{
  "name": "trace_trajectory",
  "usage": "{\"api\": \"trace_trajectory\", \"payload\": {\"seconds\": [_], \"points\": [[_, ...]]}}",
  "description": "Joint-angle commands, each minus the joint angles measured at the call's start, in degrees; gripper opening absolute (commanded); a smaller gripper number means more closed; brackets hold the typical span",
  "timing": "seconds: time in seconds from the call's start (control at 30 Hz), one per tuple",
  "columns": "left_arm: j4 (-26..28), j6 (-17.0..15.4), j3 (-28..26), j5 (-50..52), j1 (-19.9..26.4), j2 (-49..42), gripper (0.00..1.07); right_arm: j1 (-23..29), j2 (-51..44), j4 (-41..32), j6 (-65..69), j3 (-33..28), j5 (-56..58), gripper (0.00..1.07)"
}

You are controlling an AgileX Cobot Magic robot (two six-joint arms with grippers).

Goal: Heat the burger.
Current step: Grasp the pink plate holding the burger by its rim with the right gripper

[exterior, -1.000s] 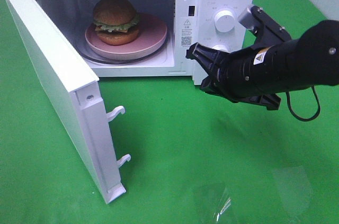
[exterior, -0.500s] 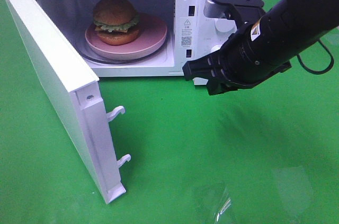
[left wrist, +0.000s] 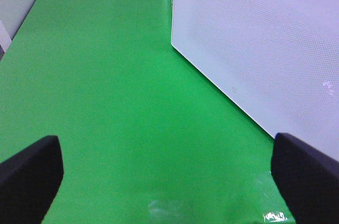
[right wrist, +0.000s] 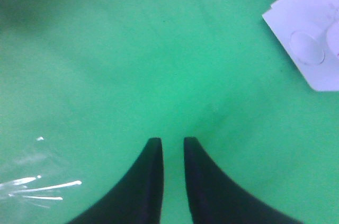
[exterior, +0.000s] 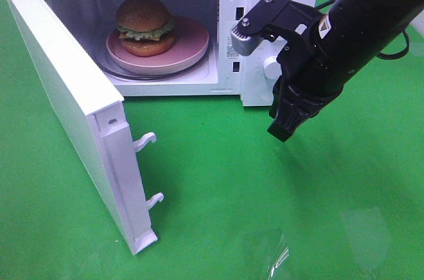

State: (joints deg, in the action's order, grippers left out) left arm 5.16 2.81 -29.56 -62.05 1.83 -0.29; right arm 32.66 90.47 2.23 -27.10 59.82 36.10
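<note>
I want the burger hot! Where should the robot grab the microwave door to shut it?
Probably the free edge of the door, above the latch hooks, coming from its outer left side. It stands wide open, and pushing at that end should swing it easiest.

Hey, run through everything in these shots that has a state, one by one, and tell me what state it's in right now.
microwave door: swung wide open
burger: inside the microwave, upright on the plate
pink plate: inside the microwave, carrying the burger
left pincer: open wide, holding nothing
right pincer: nearly shut with a slim gap, holding nothing, pointing down at the green cloth
</note>
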Motion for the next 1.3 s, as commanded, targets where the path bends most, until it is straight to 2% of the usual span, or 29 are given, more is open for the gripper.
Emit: {"api": "trace_trajectory", "payload": {"seconds": [0.03,0.07,0.1,0.13,0.17,0.2,0.23,0.33,0.4,0.43,0.47,0.7,0.87,1.3], "points": [[0.11,-0.34,0.00,0.63,0.17,-0.29,1.00,0.06,-0.46,0.46,-11.75,0.34,0.63,0.29],[0.11,-0.34,0.00,0.63,0.17,-0.29,1.00,0.06,-0.46,0.46,-11.75,0.34,0.63,0.29],[0.11,-0.34,0.00,0.63,0.17,-0.29,1.00,0.06,-0.46,0.52,-15.41,0.34,0.63,0.38],[0.11,-0.34,0.00,0.63,0.17,-0.29,1.00,0.06,-0.46,0.52,-15.41,0.34,0.63,0.38],[0.11,-0.34,0.00,0.63,0.17,-0.29,1.00,0.06,-0.46,0.52,-18.22,0.34,0.52,0.47],[0.11,-0.34,0.00,0.63,0.17,-0.29,1.00,0.06,-0.46,0.52,-18.22,0.34,0.52,0.47],[0.11,-0.34,0.00,0.63,0.17,-0.29,1.00,0.06,-0.46,1.20,-19.77,0.34,-0.06,0.56],[0.11,-0.34,0.00,0.63,0.17,-0.29,1.00,0.06,-0.46,2.12,-19.82,0.34,-0.34,0.62],[0.11,-0.34,0.00,0.63,0.17,-0.29,1.00,0.11,-0.46,7.91,-19.77,0.34,-2.06,0.84],[0.11,-0.34,0.00,0.63,0.17,-0.29,1.00,0.11,-0.46,7.91,-19.77,0.34,-2.06,0.84],[0.11,-0.34,0.00,0.63,0.17,-0.29,1.00,0.11,-0.46,11.63,-19.82,0.34,-2.92,0.91],[0.11,-0.34,0.00,0.63,0.17,-0.29,1.00,0.23,-0.46,18.39,-21.26,0.34,-6.36,0.93],[0.11,-0.34,0.00,0.63,0.17,-0.29,1.00,2.98,-0.23,22.52,-23.95,0.34,-11.17,0.92],[0.11,-0.34,0.00,0.63,0.17,-0.29,1.00,4.87,4.24,24.12,-28.36,1.38,-17.48,0.91]]}}
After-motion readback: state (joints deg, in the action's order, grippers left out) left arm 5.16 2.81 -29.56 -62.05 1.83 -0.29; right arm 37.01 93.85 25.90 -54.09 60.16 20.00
